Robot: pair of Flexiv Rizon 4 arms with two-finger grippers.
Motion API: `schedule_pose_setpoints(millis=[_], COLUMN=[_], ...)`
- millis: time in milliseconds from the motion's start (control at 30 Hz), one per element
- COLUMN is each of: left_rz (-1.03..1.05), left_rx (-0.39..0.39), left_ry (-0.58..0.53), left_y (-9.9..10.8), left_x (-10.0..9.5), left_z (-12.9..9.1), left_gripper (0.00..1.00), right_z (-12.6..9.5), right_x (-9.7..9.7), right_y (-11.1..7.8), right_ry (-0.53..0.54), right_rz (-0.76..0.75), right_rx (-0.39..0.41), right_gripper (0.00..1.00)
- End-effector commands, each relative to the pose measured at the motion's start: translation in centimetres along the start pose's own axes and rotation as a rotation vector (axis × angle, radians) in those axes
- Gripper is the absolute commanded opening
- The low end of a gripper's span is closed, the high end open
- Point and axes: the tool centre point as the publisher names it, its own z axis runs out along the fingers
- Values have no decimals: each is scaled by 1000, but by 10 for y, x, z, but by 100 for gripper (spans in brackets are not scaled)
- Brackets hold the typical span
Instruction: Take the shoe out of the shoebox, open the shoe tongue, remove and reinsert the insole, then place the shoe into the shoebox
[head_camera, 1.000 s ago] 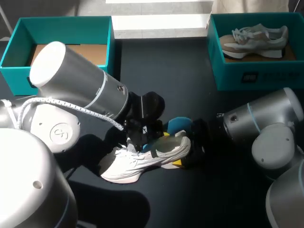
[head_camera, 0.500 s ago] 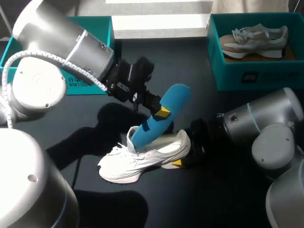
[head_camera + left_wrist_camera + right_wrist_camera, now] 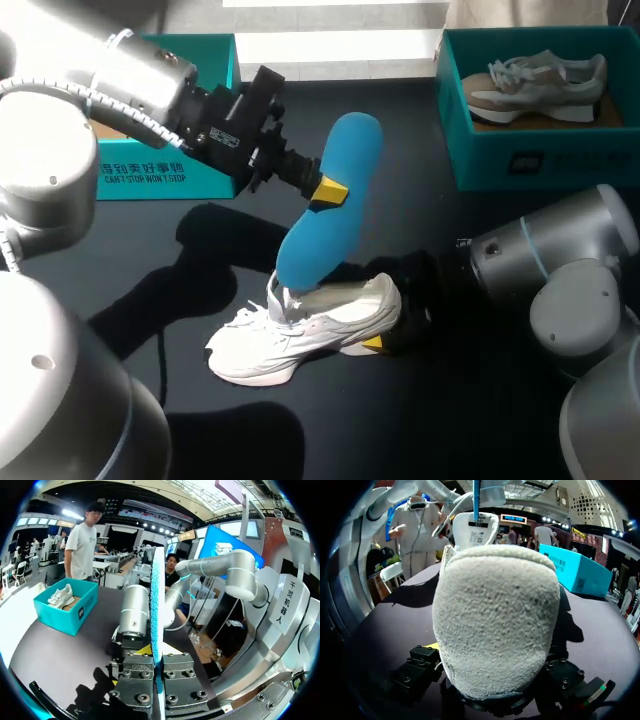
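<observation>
You have the insole half of the job in hand: your left gripper (image 3: 322, 190) is clenched on the blue insole (image 3: 345, 155), the wrist view showing it edge-on between the two fingers, lifted above the white shoe (image 3: 290, 345). The shoe itself stands on its sole on the dark table (image 3: 480, 230), near the middle, well apart from both boxes. Its heel sits in your right gripper (image 3: 388, 322), which appears to be clamped on it from both sides. Judged from this, the shoe is out of its box and the tongue has been opened far enough to free the insole. The insole's lower end meets the shoe's opening, and whether it has fully cleared cannot be told. Left to do are finishing the withdrawal, sliding the insole back in flat, and setting the shoe into a box. That is probably the teal shoebox (image 3: 150, 172) on your left, since the one on your right (image 3: 540, 160) already holds a beige shoe (image 3: 535, 85). The white shoe's long axis runs across the table, toe toward your left and the near edge, heel toward your right arm. The insole's long axis stands steep, its top leaning away toward the far right.
</observation>
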Motion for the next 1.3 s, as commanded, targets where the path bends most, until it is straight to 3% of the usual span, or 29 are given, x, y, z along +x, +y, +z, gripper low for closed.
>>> schedule_pose_setpoints(millis=[33, 167, 367, 467, 733, 900, 1000, 1133, 1300], left_rz=[1, 1, -133, -209, -307, -331, -361, -360, -360], left_rx=[13, 13, 170, 273, 430, 439, 379, 295, 295], left_ry=[-7, -7, 127, 195, 199, 255, 277, 270, 270], left_y=[4, 4, -16, -36, -91, -122, -134, -140, -140], left_x=[4, 4, 12, 14, 30, 31, 38, 54, 54], left_z=[-1, -1, -11, -17, -26, -20, -13, -6, -6], left_gripper=[0, 0, 0, 0, 0, 0, 0, 0, 0], right_z=[5, 5, 5, 5, 5, 5, 5, 5, 5], right_x=[-2, -2, -2, -2, -2, -2, -2, -2, -2], right_y=[-3, -3, -3, -3, -3, -3, -3, -3, -3], right_ry=[-2, -2, -2, -2, -2, -2, -2, -2, -2], right_rz=[0, 0, 0, 0, 0, 0, 0, 0, 0], right_rx=[2, 2, 2, 2, 2, 2, 2, 2, 2], right_gripper=[0, 0, 0, 0, 0, 0, 0, 0, 0])
